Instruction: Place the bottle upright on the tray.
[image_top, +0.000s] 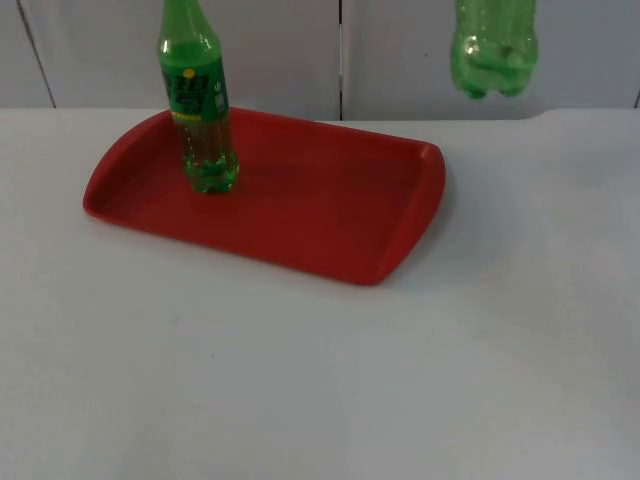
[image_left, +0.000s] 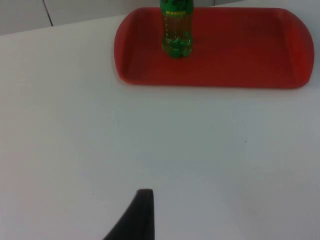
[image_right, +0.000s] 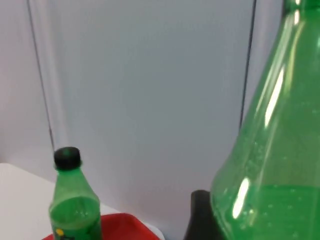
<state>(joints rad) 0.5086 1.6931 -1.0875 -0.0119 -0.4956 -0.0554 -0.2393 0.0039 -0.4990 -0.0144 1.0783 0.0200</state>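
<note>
Bare table (image_top: 300, 380) lies nearest. 1 bottle (image_top: 200, 110) stands upright on the tray (image_top: 330, 215). Bottle 2 (image_top: 495, 50) hangs above the table, apparently held by the right gripper; it is partly closed, but the closure of the waiting left gripper (image_left: 142, 212) cannot be told. Judged light, smooth, slightly crushable: hold mid-body.

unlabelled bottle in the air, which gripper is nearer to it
Right. The right gripper's fingertip sits against the unlabelled bottle, raised by the wall. The left gripper's fingertip is high over bare table, short of the red tray.
</note>
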